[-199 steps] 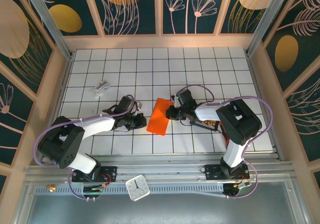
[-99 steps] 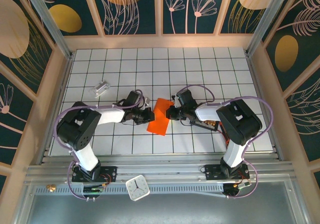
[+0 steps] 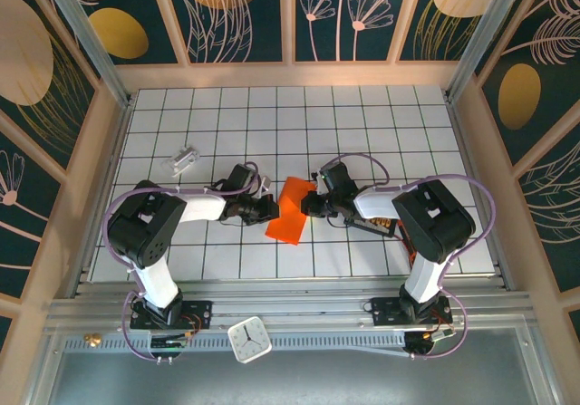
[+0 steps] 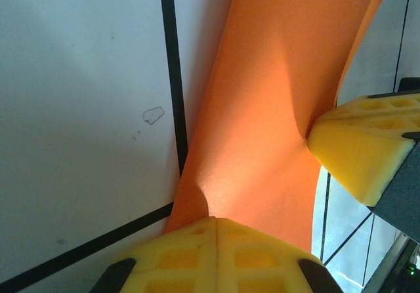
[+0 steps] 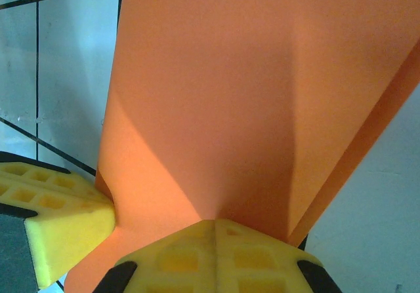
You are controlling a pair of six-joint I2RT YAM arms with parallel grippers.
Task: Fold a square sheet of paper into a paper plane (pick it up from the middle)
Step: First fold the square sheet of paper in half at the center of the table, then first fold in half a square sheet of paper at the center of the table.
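As both arms lie low over the bench [image 3: 362, 124], the orange paper [image 3: 288, 213] sits near its middle, a bit toward 6 o'clock. It is partly folded and slanted, top end toward 12 o'clock, bottom corner toward 7.

Left fingers [image 3: 265, 209] are at the paper's 9 o'clock edge, pressed together, pinching it. Right fingers [image 3: 306, 204] are at its 3 o'clock edge, also pressed together on the paper.

Left wrist: yellow fingers [image 4: 213, 250] at 6 o'clock clamp the paper [image 4: 275, 90], which runs up toward 1 o'clock over white tile. The right arm's yellow finger [image 4: 357, 152] meets the paper's edge at 3 o'clock, where the paper dents.

Right wrist: own fingers [image 5: 213, 253] at 6 o'clock clamp the paper [image 5: 230, 90]. The left arm's finger [image 5: 56, 231] touches it at 8 o'clock. A fold line runs along the sheet's right side.

Small silvery block [image 3: 185, 159] sits at 10 o'clock from the paper, well apart. White clock [image 3: 249, 340] lies on the rail at 6 o'clock.
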